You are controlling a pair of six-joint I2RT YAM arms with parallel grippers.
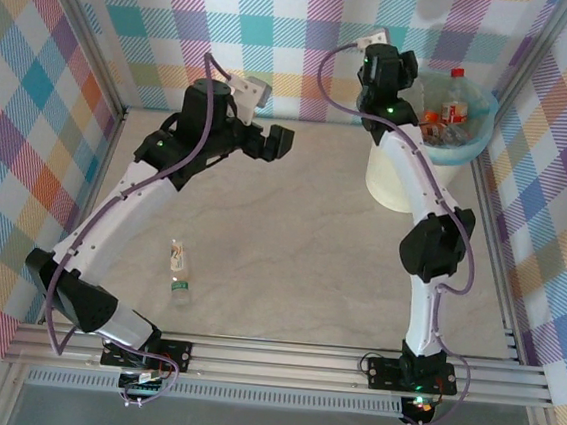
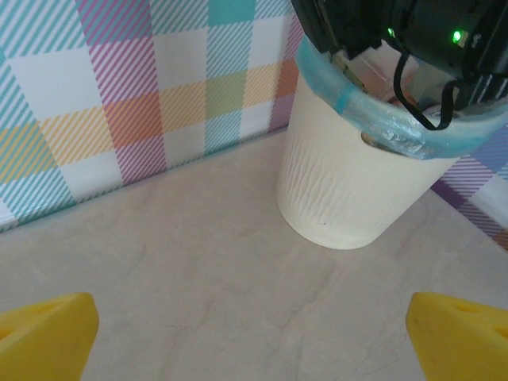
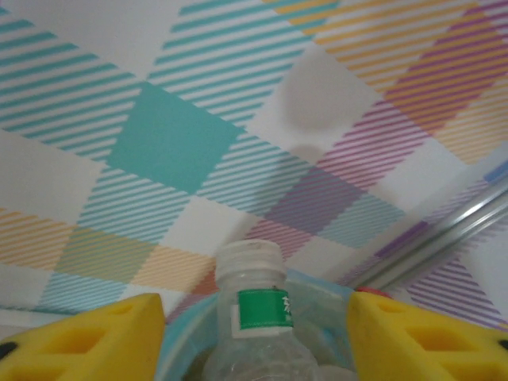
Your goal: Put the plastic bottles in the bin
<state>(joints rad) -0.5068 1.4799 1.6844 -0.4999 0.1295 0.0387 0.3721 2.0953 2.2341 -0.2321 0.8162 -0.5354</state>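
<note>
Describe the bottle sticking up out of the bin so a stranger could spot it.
Find the cream bin with the teal liner in the far right corner of the table. Of the bottles inside, pick the upright bottle poking above the rim, red cap on top; the others lie lower.

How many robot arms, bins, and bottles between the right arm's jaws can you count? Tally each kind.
Robot arms: 2 (left arm, right arm)
Bin: 1
Bottle between the jaws: 1
Total: 4
</note>
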